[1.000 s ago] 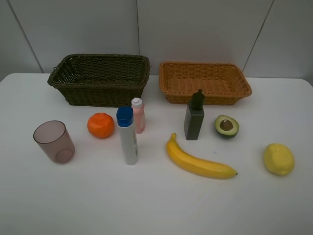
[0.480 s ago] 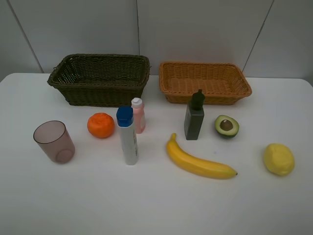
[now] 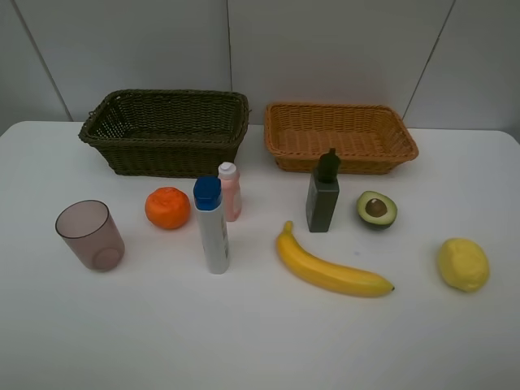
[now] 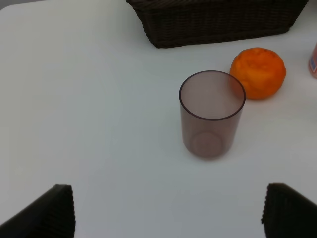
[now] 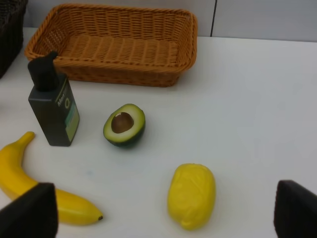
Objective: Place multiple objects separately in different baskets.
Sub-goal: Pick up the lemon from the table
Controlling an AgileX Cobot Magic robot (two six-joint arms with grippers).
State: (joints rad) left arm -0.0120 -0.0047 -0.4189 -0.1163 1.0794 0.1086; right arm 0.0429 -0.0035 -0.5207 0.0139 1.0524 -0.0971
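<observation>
Cup, translucent mauve (image 4: 212, 114), upright on white table (image 4: 99, 99), mouth up, standing ahead of left gripper (image 4: 168, 213) and in line with the gap between its fingers (image 4: 49, 210), which are spread wide with nothing in them. Orange (image 4: 258, 72) just beyond the cup and off to one side; dark olive-brown basket (image 4: 218, 22) farther out past both; small pink bottle (image 4: 313, 59) cut off at the frame edge. Lemon (image 5: 192, 196) lying just ahead of right gripper (image 5: 163, 213), whose fingers (image 5: 32, 210) are likewise wide apart and clear of it. Halved avocado (image 5: 124, 125), cut face and stone up, beyond the lemon; dark green bottle (image 5: 53, 106) upright beside the avocado; banana (image 5: 29, 183) close to one finger; orange-tan basket (image 5: 119, 44) farthest out. White blue-capped bottle (image 3: 213, 227) upright just beside the pink bottle, between orange and banana. All eight objects sit on the table, outside the baskets.
</observation>
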